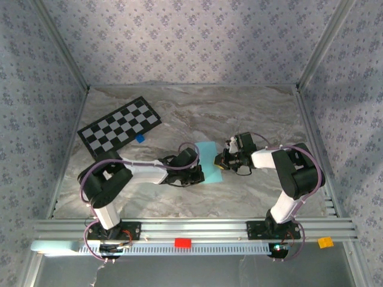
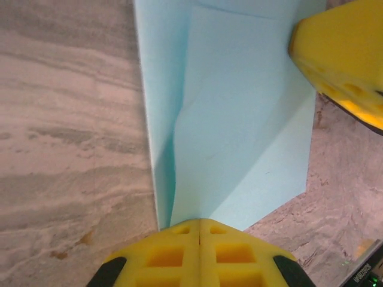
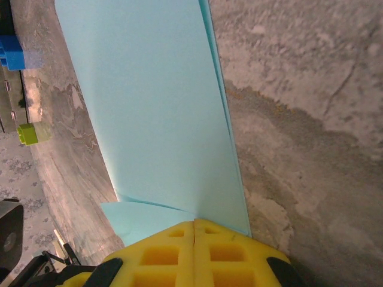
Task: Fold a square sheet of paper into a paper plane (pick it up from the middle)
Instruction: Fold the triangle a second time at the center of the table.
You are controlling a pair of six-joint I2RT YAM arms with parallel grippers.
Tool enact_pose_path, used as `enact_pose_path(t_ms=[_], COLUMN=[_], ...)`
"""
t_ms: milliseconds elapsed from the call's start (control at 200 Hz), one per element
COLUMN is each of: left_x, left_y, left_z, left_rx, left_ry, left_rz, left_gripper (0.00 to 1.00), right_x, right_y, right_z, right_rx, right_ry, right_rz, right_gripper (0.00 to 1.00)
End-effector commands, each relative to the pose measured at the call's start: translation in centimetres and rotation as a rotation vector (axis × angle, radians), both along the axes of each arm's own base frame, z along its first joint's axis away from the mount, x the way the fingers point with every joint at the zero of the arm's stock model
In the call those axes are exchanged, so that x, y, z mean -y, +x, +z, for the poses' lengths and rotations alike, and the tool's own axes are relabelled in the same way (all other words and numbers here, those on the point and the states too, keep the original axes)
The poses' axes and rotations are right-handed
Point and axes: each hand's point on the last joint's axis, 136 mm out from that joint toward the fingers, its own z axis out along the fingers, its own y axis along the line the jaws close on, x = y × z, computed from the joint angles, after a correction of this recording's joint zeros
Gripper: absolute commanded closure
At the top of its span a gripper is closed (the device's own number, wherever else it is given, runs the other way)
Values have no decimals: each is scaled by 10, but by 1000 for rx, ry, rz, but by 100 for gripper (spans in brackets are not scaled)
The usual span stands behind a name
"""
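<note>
**Left claw**: closed tight, tips set on one edge of the square sheet of paper. Whether a layer is nipped between them cannot be told.

**Right claw**: likewise closed tight, tips on the sheet's opposite side.

**Sheet:** part-folded, lying mid-table between both claws, one flap slightly raised.

**Hazards:**
- Claws drawing apart would likely tear or skew the sheet.
- Uneven pressing would probably set a crooked crease.
- The raised flap may spring open once released.

**Beyond:** dark-blue block and checkerboard card, both well apart from the sheet.
</note>
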Motion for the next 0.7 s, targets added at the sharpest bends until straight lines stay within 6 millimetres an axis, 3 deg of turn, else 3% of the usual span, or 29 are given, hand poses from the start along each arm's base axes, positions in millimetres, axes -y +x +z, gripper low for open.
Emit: enact_pose_path(t_ms=[0, 165, 390, 695], left_x=[15, 30, 14, -18], left_y=[13, 18, 5, -23], left_z=[32, 29, -11, -23], left_rx=[93, 86, -15, -66], left_ry=[-25, -46, 31, 87], left_rz=[-29, -49, -26, -35], left_gripper=[94, 94, 97, 97], right_x=[25, 26, 29, 35], right_y=[-23, -24, -26, -26], right_z=[-38, -37, -41, -40], right_rx=[-133, -132, -143, -141], right_ry=[-141, -144, -152, -153], right_rz=[-48, -49, -54, -64], right_gripper=[100, 100, 100, 100])
